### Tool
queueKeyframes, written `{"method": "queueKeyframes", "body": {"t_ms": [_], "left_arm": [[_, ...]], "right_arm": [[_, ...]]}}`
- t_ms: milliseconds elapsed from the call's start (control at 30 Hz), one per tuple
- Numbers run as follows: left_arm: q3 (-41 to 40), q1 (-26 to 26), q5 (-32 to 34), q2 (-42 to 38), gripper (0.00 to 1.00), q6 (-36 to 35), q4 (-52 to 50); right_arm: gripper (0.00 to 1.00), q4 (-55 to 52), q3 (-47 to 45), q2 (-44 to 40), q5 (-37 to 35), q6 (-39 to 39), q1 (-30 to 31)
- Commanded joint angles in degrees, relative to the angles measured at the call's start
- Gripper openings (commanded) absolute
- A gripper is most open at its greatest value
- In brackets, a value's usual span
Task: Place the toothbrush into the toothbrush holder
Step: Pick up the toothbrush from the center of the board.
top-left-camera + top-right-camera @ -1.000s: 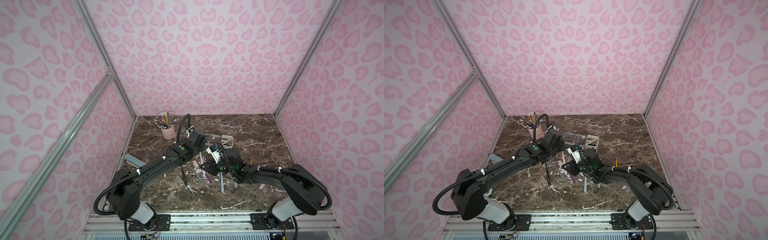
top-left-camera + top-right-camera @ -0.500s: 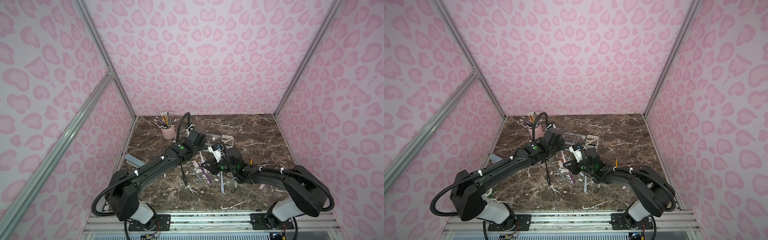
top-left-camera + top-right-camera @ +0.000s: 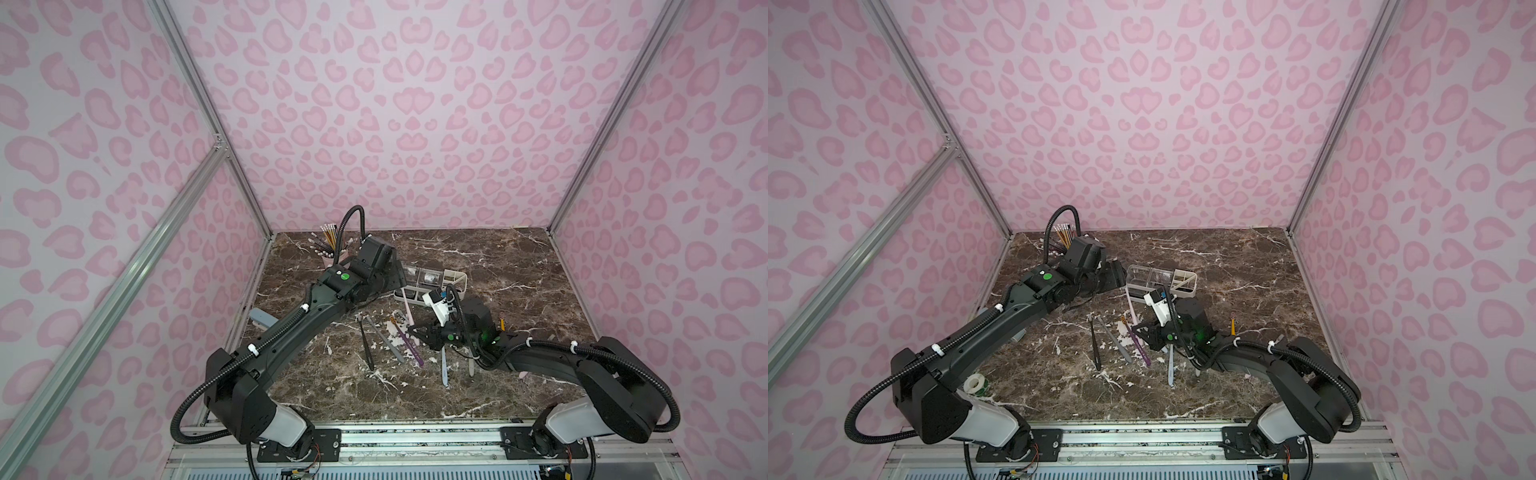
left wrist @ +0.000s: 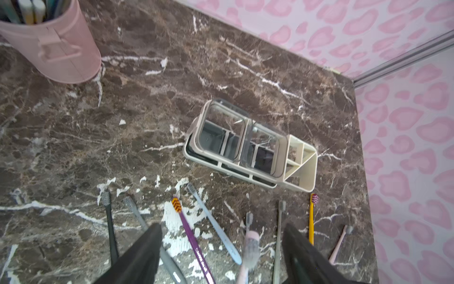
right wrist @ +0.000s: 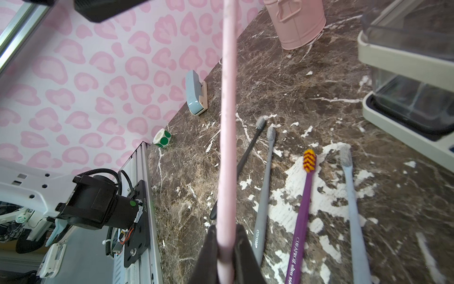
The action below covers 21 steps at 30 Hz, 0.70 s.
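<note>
Right wrist view: right gripper (image 5: 224, 246) pinches toothbrush (image 5: 227, 123) (pink handle).

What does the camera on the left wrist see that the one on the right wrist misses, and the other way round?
Only the left wrist view: the whole toothbrush holder with its divided end, a yellow toothbrush, and the left gripper, open.

Only the right wrist view: a light blue stapler-like thing, a roll of green stickers, and the right gripper shut on the pink toothbrush.

Both: the pink cup, the purple toothbrush, and that pink toothbrush, its head blurred in the left wrist view.
</note>
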State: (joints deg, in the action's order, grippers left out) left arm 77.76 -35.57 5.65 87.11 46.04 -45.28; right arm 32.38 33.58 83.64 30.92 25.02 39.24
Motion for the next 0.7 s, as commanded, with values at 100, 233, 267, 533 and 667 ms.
{"method": "queueKeyframes", "body": {"t_ms": [100, 233, 267, 533, 667], "left_arm": [[0.98, 0.66, -10.34, 0.95, 0.75, 0.76, 0.08], [1.66, 0.93, -12.37, 1.28, 0.72, 1.12, -0.04], [1.77, 1.07, -12.8, 1.35, 0.71, 1.07, -0.15], [2.17, 1.82, -13.39, 3.33, 0.55, -0.75, -1.72], [2.52, 2.08, -12.46, 3.87, 0.5, -0.83, -2.26]], "right_arm": [[0.0, 0.49, -0.25, -0.66, 0.02, -1.99, 0.23], [0.0, -0.1, -0.15, -0.58, 0.26, -2.51, 0.38], [0.0, -0.2, -0.14, -0.58, 0.08, -2.58, 0.44], [0.0, -1.62, 0.26, -1.02, -0.53, -3.44, 0.79], [0.0, -2.0, 0.26, -1.4, -0.39, -3.72, 0.75]]}}
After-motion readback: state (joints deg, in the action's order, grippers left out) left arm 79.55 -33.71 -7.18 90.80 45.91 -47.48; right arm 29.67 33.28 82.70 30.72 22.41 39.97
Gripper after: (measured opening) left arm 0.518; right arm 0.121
